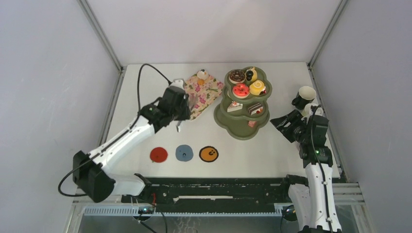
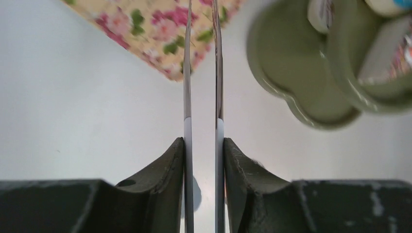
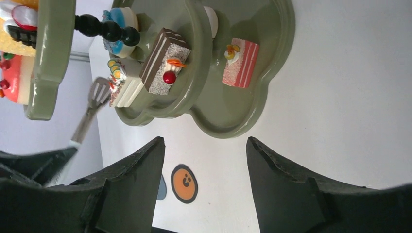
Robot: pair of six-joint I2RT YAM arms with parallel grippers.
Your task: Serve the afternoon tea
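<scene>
The olive-green three-tier stand [image 1: 222, 114] stands right of centre with donuts [image 1: 241, 90] on its upper tiers and cake slices [image 1: 256, 108] below. The right wrist view shows its black knob [image 3: 104, 26], a chocolate slice [image 3: 163, 60] and a pink slice [image 3: 240, 63]. One cupcake [image 1: 201, 75] sits on the floral tray [image 1: 208, 93]. My left gripper [image 1: 177, 114] is shut on metal tongs [image 2: 187, 73], which point out over the tray past its near corner [image 2: 160, 34]. My right gripper [image 1: 283, 125] is open and empty, right of the stand. A dark mug with a pale lining [image 1: 306, 94] stands behind it.
Red [image 1: 159, 155], blue [image 1: 184, 153] and orange [image 1: 209, 154] coasters lie in a row near the front. The orange coaster [image 3: 184, 183] shows between my right fingers. A black cable [image 1: 145, 73] loops over the left arm. Enclosure walls close off the left, right and back.
</scene>
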